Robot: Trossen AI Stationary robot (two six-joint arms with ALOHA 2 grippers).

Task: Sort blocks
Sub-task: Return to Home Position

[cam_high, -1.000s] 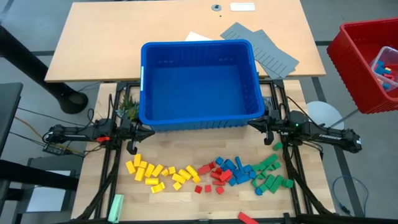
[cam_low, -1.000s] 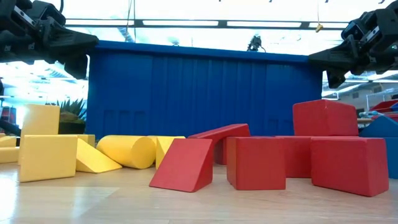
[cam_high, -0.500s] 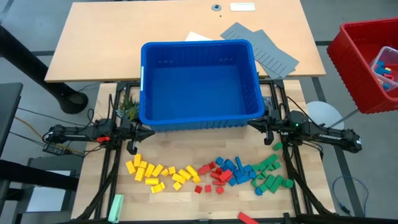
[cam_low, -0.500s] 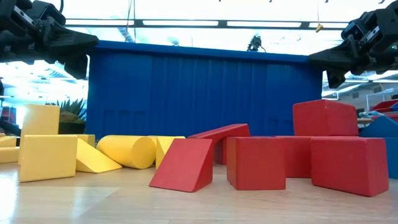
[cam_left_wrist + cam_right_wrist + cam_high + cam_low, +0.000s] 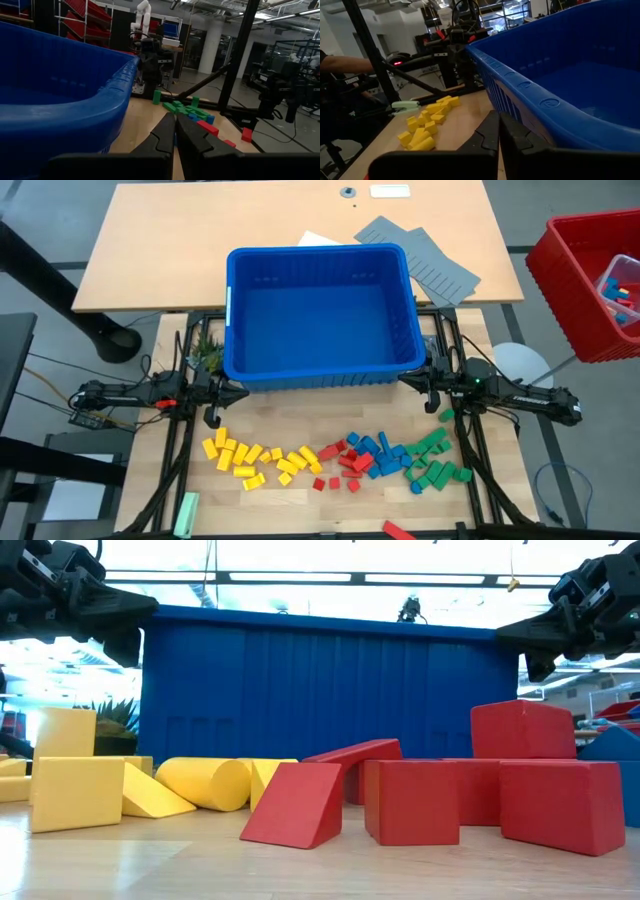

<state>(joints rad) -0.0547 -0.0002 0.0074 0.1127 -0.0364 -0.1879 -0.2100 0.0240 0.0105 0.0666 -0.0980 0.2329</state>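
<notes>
Blue bin (image 5: 318, 370) mid-tabletop (image 5: 300, 420), standing btwn the two arms. Behind it: grey ridged panels (image 5: 425, 258), white sheet (image 5: 318, 240). Red bin (image 5: 585, 290) off to right, apart from tabletop. Small plant (image 5: 207, 352) by bin's left front corner; pale green bar (image 5: 186, 513) near front left edge. Left end effector (image 5: 242, 391) at bin's left front corner, fingers pressed together, holding nothing. Right end effector (image 5: 404, 380) at right front corner, likewise closed, nothing held. Blocks (image 5: 340, 460) lie on tabletop in front of bin, loose row in colour grps: yellow at left, then red, blue, green at right.
</notes>
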